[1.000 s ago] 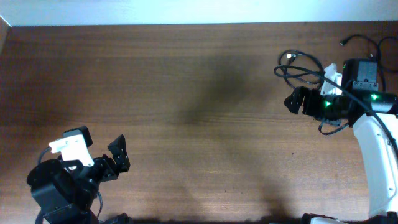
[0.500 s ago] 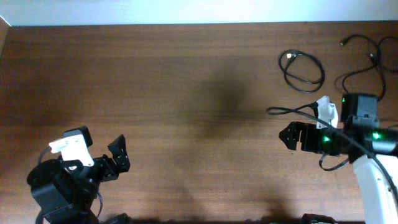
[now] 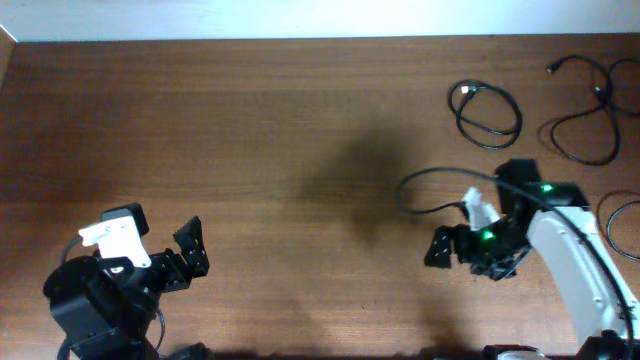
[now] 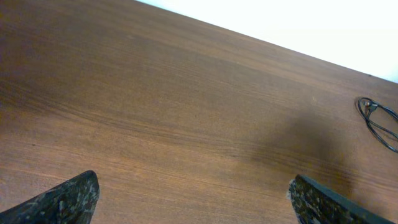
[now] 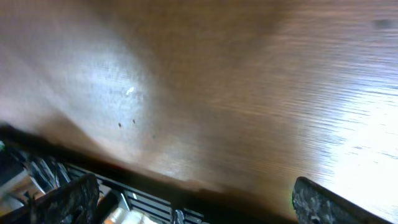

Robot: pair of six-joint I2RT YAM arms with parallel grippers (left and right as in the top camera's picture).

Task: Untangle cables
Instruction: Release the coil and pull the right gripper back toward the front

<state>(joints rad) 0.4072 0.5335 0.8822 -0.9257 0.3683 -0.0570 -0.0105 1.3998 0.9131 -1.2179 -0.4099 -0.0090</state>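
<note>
The cables lie at the back right of the table. One small black coil (image 3: pixel 487 108) also shows at the right edge of the left wrist view (image 4: pixel 377 121). A looser black cord (image 3: pixel 585 110) lies further right, and another loop (image 3: pixel 622 214) reaches the right edge. My right gripper (image 3: pixel 442 248) is open and empty, well in front and to the left of the coil (image 5: pixel 193 193). It faces the table's front edge. My left gripper (image 3: pixel 190 250) is open and empty at the front left, over bare wood (image 4: pixel 193 196).
The brown wooden table (image 3: pixel 280 130) runs to a white wall at the back. A thick black wire fixed to the right arm (image 3: pixel 430 175) arcs out to its left. The right wrist view shows dark equipment (image 5: pixel 124 205) below the table's front edge.
My right arm has swung from over the coil at the back right toward the front and left, leaving the coil on the table. The left arm has not moved.
</note>
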